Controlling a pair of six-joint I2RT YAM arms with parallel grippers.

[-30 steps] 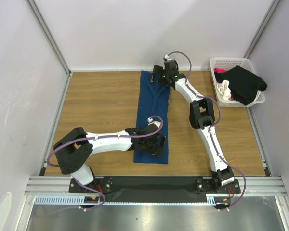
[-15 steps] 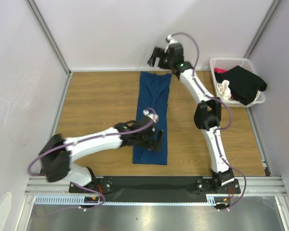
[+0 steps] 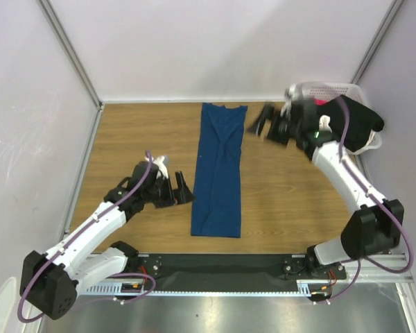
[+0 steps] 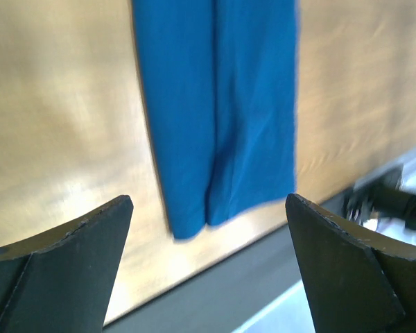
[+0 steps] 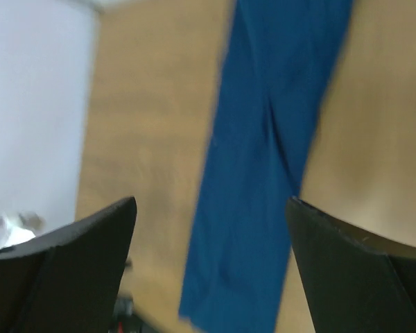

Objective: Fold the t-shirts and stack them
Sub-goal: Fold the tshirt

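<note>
A dark blue t-shirt lies folded into a long narrow strip down the middle of the wooden table, also seen as a blue band in the left wrist view and the right wrist view. My left gripper hovers just left of the strip's lower half, open and holding nothing. My right gripper stands open to the right of the strip's far end, also holding nothing. More t-shirts, black, pink and cream-white, sit heaped in the basket.
A white lattice basket stands at the far right corner against the wall. White walls close in the table on three sides. A black base rail runs along the near edge.
Both grippers have left the blue t-shirt. The left arm drew back to the left of the strip. The right arm swung from the far end toward the basket side.
</note>
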